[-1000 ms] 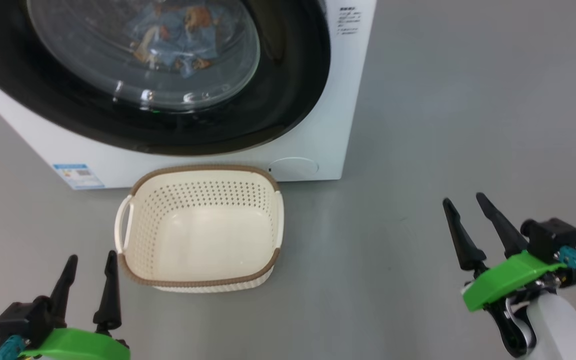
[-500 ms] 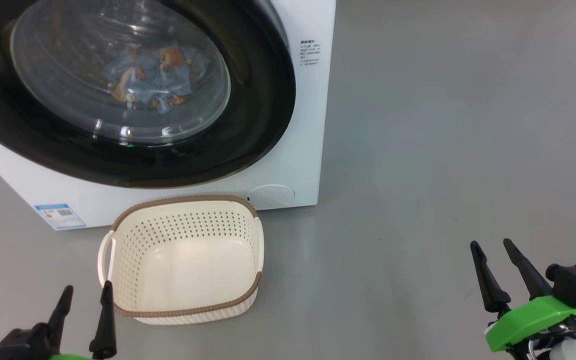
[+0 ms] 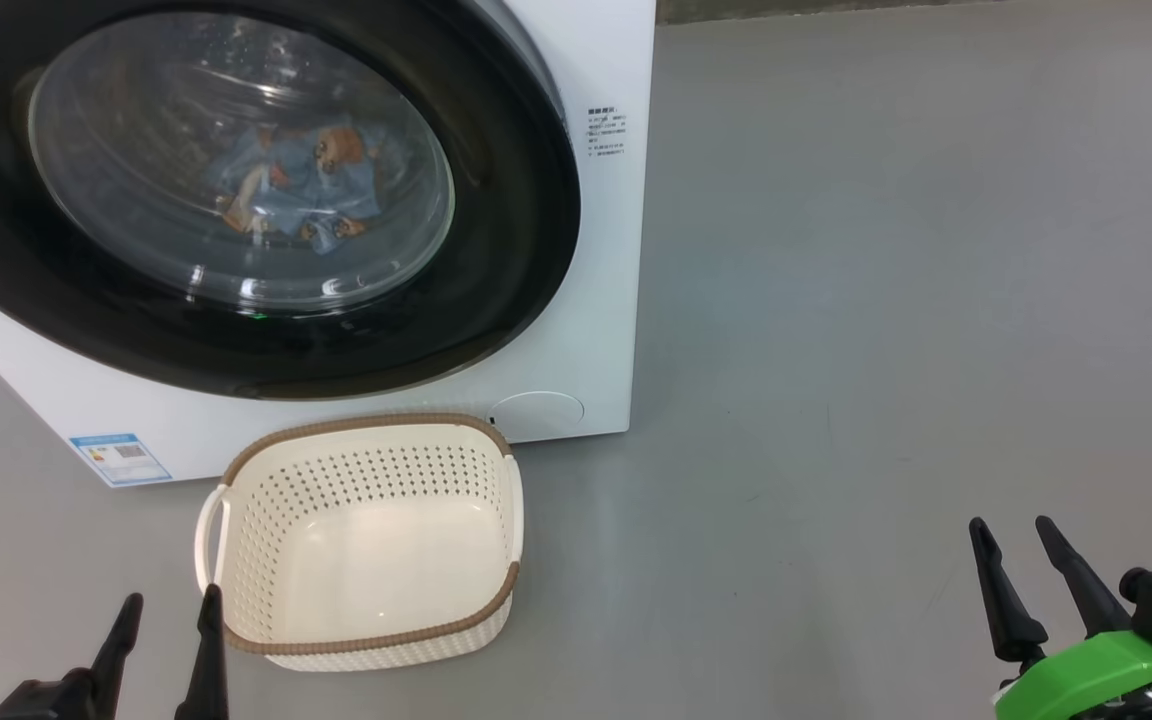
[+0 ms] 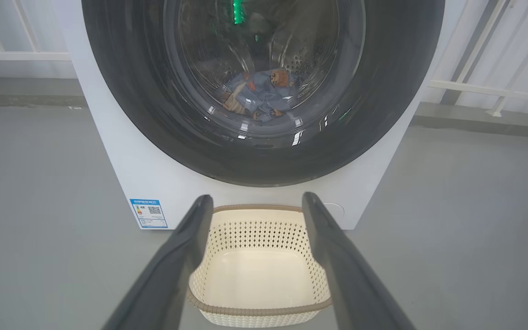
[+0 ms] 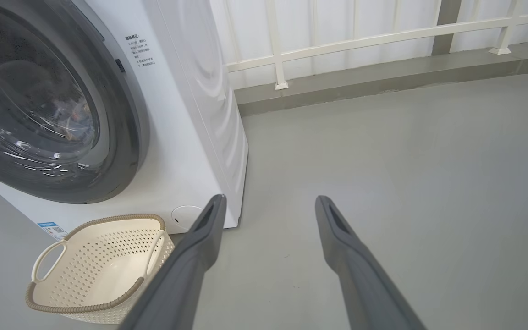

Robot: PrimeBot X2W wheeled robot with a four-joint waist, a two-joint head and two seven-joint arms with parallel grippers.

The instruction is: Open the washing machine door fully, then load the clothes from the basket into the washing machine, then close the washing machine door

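Head view, with both wrist views. Your left tool (image 3: 167, 600) sits at the lower left with its two dark fingers spread wide. It grips nothing, and its fingertips point up beside the near left corner of the basket (image 3: 366, 641). In the left wrist view the basket is framed in the gap between those fingers, and whether the inner finger grazes the brown rim you cannot tell. Your right tool (image 3: 1011, 524) sits at the lower right, likewise spread wide and gripping nothing, above bare grey floor (image 3: 836, 350) and well apart from the basket. The basket stands upright on the floor just in front of the washing machine (image 3: 586, 300), below the round flap (image 3: 536, 412) and to the right of the blue label (image 3: 121, 458); its cream bottom lies in plain view. The washing machine door (image 3: 526, 220) lies flat against the machine's front, its glossy black rim unbroken. The clothes (image 3: 306, 190), blue with orange patches, lie in a bundle behind the clear glass bowl, low in the drum. In the right wrist view a white railing (image 5: 337, 41) runs behind the machine.
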